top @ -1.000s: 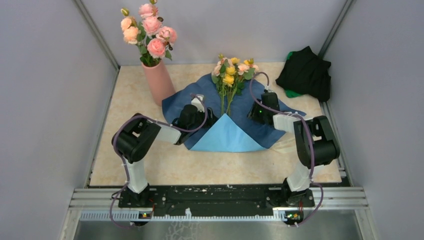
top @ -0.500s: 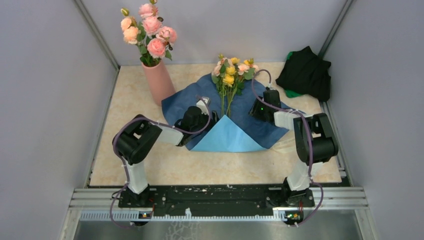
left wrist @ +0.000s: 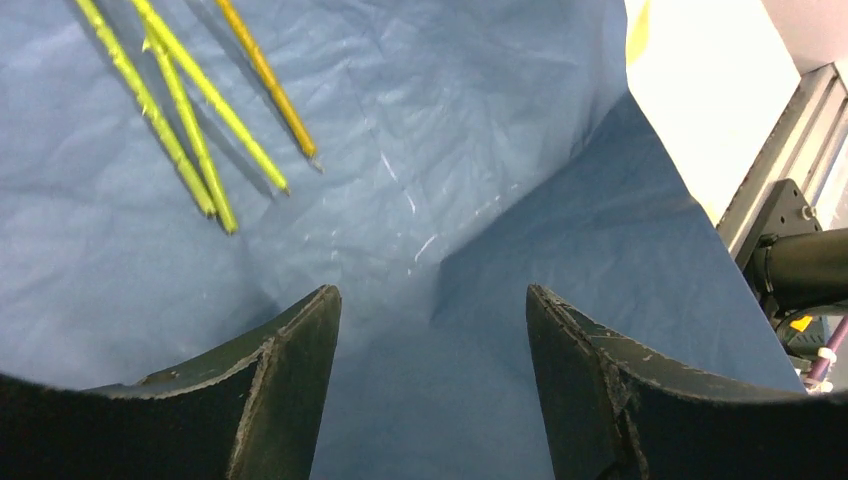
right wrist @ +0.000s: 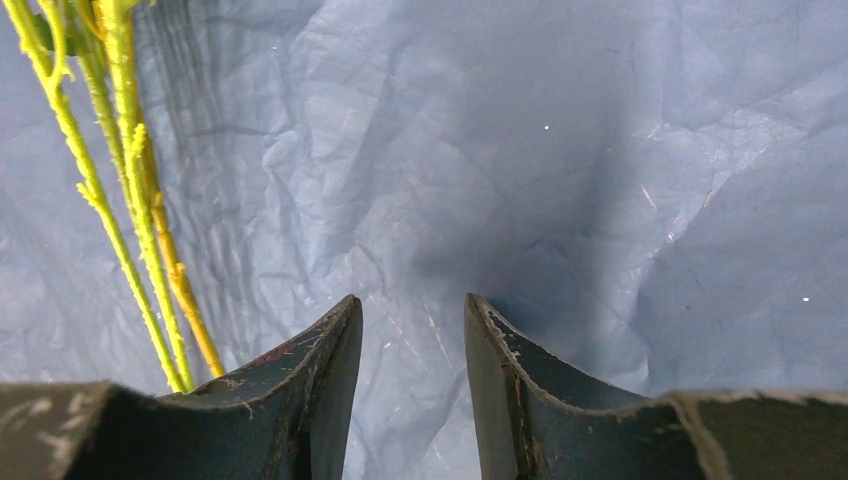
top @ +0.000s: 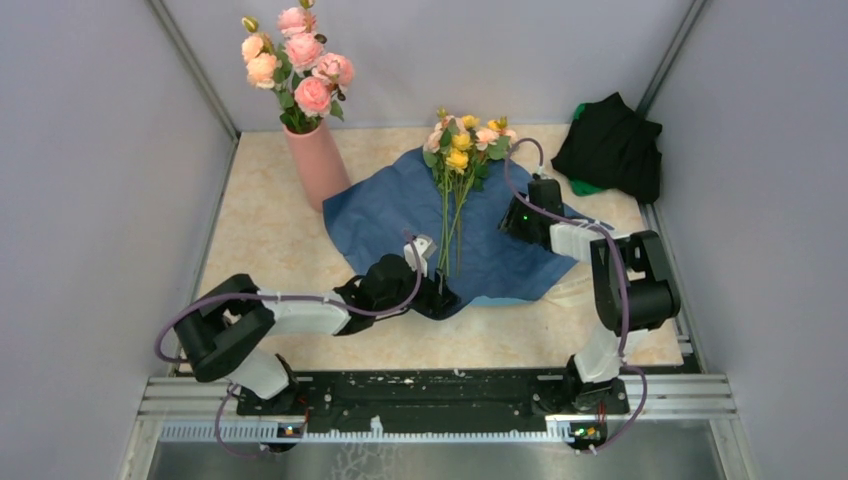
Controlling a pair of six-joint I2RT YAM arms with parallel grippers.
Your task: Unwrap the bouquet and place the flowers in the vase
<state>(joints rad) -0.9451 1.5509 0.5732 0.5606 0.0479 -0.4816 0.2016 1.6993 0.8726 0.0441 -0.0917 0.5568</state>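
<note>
The left gripper (left wrist: 430, 300) hangs low over the near edge of the crumpled sheet of dark blue wrapping paper (left wrist: 420, 130), jaws wide apart and nothing between them. A flap of the sheet lies turned back toward the near edge, just beside the right-hand finger. A pinch made here would likely catch only paper, and any pull would then drag the whole sheet and what lies on it. The cut ends of the thin green-stemmed artificial flowers with small yellow and peach-pink blooms (top: 460, 145) lie just beyond these jaws, fanned slightly apart. One grasp could therefore take some stems and leave the rest, and stems this slim may slide or twist between flat pads. The right gripper (right wrist: 411, 305) holds its jaws a narrow way apart, also empty, close above the paper to the right of the stems. If it pressed down, it could pin or crease the sheet against the other arm's pull. Farther out, the tall slim salmon-pink matte vase (top: 318, 165) stands at the paper's far-left edge and already carries a bunch of larger pink roses (top: 300, 60). Its crowded mouth leaves little room, so a misaimed stem could snag there or tip the narrow vase.
</note>
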